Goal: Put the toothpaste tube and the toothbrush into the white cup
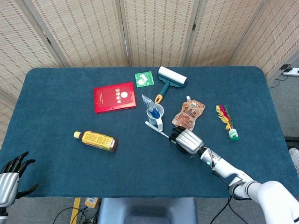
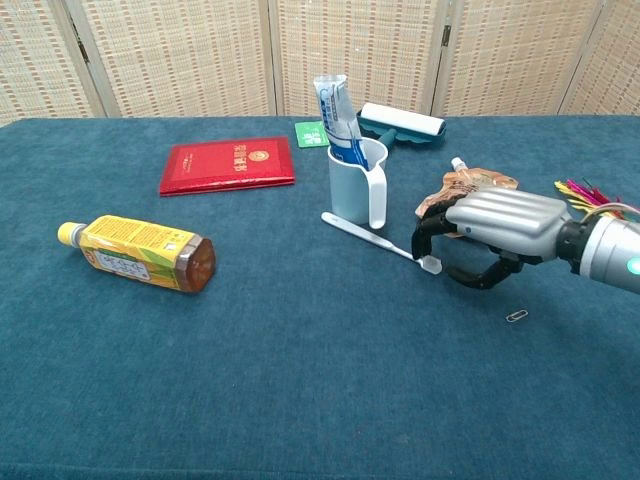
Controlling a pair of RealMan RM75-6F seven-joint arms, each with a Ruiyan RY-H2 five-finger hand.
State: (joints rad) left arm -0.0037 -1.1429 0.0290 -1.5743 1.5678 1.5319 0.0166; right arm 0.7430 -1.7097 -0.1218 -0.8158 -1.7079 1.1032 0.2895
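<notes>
The right hand [image 2: 490, 235] touches the toothbrush [image 2: 378, 240], which slants toward 10 o'clock before the white cup [image 2: 357, 183] holding the toothpaste tube [image 2: 338, 120]
</notes>
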